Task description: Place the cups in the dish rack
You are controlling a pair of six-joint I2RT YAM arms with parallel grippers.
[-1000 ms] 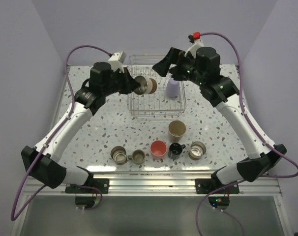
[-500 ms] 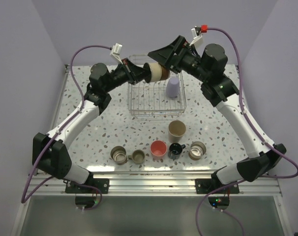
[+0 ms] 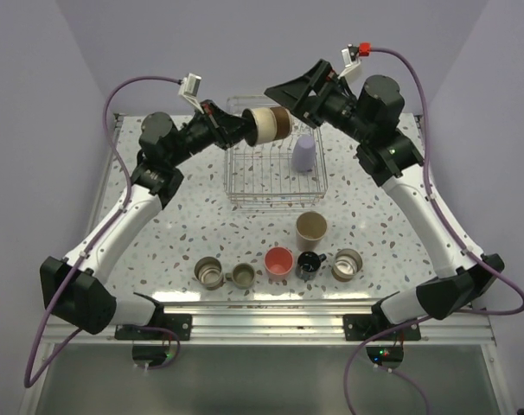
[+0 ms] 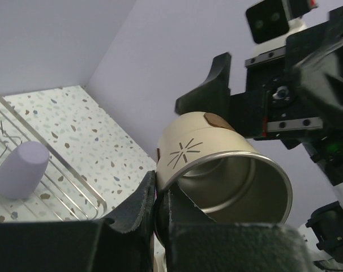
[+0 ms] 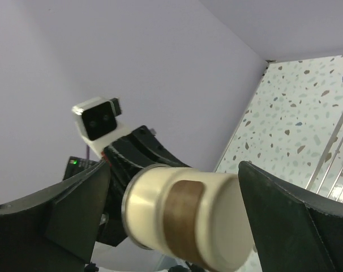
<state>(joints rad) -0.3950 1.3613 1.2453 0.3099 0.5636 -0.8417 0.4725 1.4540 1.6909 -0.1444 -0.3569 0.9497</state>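
L gripper pinched near shut on rim wall of one metal cup: cream body, brown band, silvery lip. Cup held on its side, up in the air over back part of dish rack, mouth twd L arm, closed end twd R arm.

R gripper spread as wide as it goes, nothing held. Its fingers straddle the cup's closed end. Clear gap on one side, other side can't tell if touching.

Rack sits at back-centre of speckled table. Lavender cup inside it, R side, among the tines.

Loose on table nr front edge, in a rough row: 2 metal cups at L, just beside each other, then coral-pink cup, black mug, 3rd metal cup. Tan cup upright just behind the mug, betw row & rack
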